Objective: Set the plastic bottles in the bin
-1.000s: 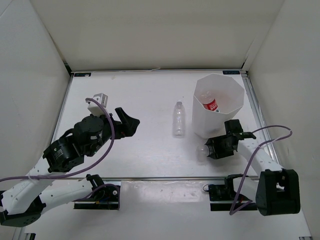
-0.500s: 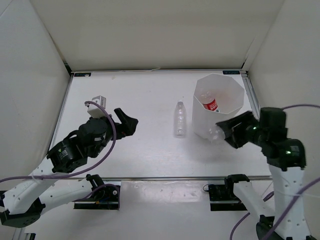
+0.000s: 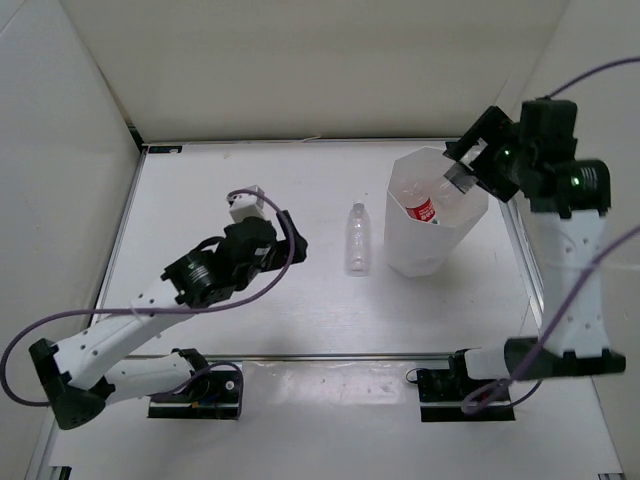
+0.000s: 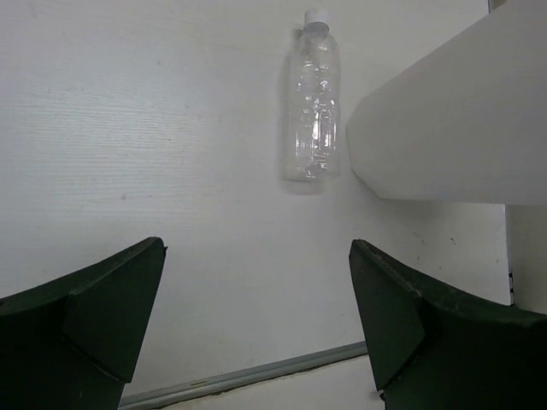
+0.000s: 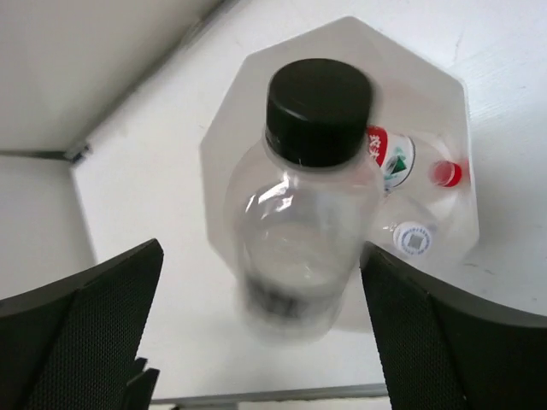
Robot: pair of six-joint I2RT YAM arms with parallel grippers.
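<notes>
The white bin point(image 3: 420, 250) stands at the right of the table. My right gripper point(image 3: 462, 170) hangs over its rim, open. The black-capped bottle point(image 5: 303, 213) is loose between the wide jaws, cap pointing up and its base blurred. Inside lie the red-capped bottle point(image 5: 393, 158) and a white-capped one point(image 5: 413, 239). A nearly plain bottle point(image 3: 357, 237) lies on the table left of the bin. My left gripper point(image 3: 290, 235) is open and empty, short of that bottle point(image 4: 314, 98).
White walls enclose the table on three sides. A metal rail point(image 4: 248, 374) runs along the near edge. The bin's wall point(image 4: 444, 128) rises just right of the lying bottle.
My right arm rose from the table in front of the bin to above the rim, carrying the black-capped bottle, then opened. My left arm reached right toward the plain bottle.
</notes>
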